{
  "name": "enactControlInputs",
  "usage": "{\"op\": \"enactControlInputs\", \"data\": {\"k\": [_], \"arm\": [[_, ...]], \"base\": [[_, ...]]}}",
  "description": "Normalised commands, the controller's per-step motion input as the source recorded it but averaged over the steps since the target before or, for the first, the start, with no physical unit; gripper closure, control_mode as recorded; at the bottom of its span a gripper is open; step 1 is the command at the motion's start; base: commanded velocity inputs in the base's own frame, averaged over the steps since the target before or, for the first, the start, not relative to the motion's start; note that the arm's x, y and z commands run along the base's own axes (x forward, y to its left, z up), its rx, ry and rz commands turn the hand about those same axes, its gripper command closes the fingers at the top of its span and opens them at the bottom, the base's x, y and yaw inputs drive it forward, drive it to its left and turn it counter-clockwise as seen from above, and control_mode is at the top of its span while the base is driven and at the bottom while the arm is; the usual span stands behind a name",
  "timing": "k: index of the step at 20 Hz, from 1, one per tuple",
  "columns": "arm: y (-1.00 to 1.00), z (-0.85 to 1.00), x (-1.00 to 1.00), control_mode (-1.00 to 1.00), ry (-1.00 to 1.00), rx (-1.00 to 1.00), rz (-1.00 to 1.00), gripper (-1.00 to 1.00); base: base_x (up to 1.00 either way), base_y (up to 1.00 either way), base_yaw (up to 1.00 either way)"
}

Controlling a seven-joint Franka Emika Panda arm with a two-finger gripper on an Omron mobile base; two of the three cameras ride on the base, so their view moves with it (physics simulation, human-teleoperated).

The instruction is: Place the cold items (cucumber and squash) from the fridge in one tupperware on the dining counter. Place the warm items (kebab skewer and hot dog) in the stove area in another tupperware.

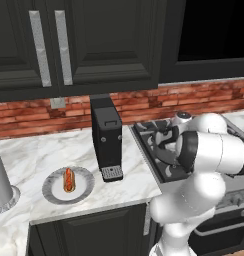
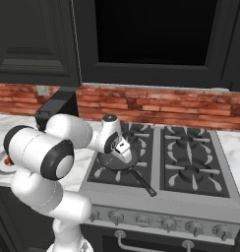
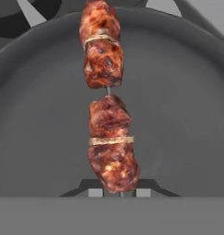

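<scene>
So the jaws are pinched in tight on the kebab skewer (image 3: 108, 110), right at its near end. In the hand view you can see the two finger tips (image 3: 96, 193) sitting either side of the lowest meat chunk, basically touching it. The gripper (image 3: 119, 193) is down low inside the frying pan (image 3: 36, 137), and the skewer runs straight away from the hand across the pan's dark grey floor: browned meat chunks with pale onion-ish bands between them and a thin metal stick showing in the gap halfway along.

From the right base view, the gripper (image 2: 123, 147) is tucked over the pan (image 2: 121, 161), which sits on the front left burner of the stove (image 2: 191, 192), long handle sticking out toward the front edge. The wrist is bent down over it and the big white elbow bulges out left.

From the left base view the arm blocks most of the pan (image 1: 161, 150); you just get a sliver of it on the stove (image 1: 144, 131).

The other warm item, the hot dog (image 1: 68, 180), is lying on a round grey plate (image 1: 53, 192) on the marble counter (image 1: 24, 160), left of the stove. Between plate and stove stands a tall black coffee machine (image 1: 106, 135) against the brick backsplash (image 1: 24, 117). A grey metal cone-shaped thing (image 1: 1, 182) sits at the far left edge, can't tell what it is.
</scene>
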Motion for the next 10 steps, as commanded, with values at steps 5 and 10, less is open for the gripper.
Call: {"op": "enactControlInputs", "data": {"k": [5,10], "arm": [[0.0,0.37,-0.49,-1.0,-0.09,0.01,-0.19,1.0],[0.0,0.56,-0.42,-1.0,-0.08,0.0,-0.05,1.0]], "base": [[0.0,0.0,0.0],[0.0,0.0,0.0]]}}
